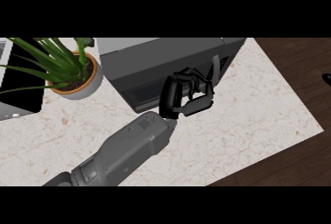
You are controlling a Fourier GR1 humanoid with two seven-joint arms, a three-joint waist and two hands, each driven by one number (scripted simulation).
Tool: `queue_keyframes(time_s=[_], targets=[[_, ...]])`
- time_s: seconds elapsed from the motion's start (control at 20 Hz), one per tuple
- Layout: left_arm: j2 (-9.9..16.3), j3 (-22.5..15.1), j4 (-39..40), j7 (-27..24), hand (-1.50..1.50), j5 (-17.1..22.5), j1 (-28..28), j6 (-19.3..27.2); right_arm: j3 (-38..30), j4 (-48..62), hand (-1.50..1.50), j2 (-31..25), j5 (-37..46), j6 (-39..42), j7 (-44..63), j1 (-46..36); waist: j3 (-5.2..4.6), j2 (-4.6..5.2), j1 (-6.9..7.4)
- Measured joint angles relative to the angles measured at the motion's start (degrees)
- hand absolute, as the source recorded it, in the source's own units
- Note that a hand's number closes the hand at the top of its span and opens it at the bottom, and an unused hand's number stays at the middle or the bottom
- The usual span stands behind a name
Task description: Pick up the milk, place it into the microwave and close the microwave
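Note:
The dark grey microwave (169, 54) stands at the counter's back, its dark front (143, 92) turned toward the lower right. My left hand (186, 95) is at the right end of that front, fingers curled, beside a thin dark upright edge (213, 72) of the microwave. Nothing shows inside the curled fingers. No milk can be seen anywhere in view. A small black bit of my right hand (326, 79) shows at the right edge, over the floor.
A potted green plant (76, 74) stands left of the microwave. A dark appliance with a pale rim (19, 94) lies at the far left. The marble counter (252, 122) ends at a corner on the right, with dark wood floor (297, 162) beyond.

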Motion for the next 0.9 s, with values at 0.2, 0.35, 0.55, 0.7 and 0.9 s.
queue_keyframes(time_s=[0.2, 0.35, 0.55, 0.7, 0.9], targets=[[0.0, -0.1, 0.1, -0.9, 1.50, 0.7, -0.1, 0.0, 0.0, 0.0, -1.50, -0.7, -1.2, 0.4, 0.6, -0.1, 0.00, 0.08, -0.11], [0.0, -0.5, 0.4, -1.4, 1.50, 1.1, -0.3, -0.1, -0.2, 0.1, -1.50, -1.1, -1.9, 0.5, 0.8, -0.4, 0.03, 0.13, -0.02], [0.0, -0.8, 0.6, -2.0, 1.50, 1.7, -0.5, -0.1, -0.4, 0.0, -1.50, -2.0, -2.7, 0.8, 1.3, -0.9, 0.03, 0.15, -0.02], [0.0, -1.3, 1.0, -2.4, 1.50, 1.9, -0.7, -0.3, -0.3, -0.1, -1.50, -2.5, -3.6, 1.3, 1.6, -1.1, 0.07, 0.11, -0.10], [0.0, -2.8, 2.7, -2.1, 1.50, 1.1, -1.6, 0.3, 0.1, -0.4, -1.50, -2.9, -5.4, 2.3, 1.8, -1.4, 0.24, -0.12, -0.18]])
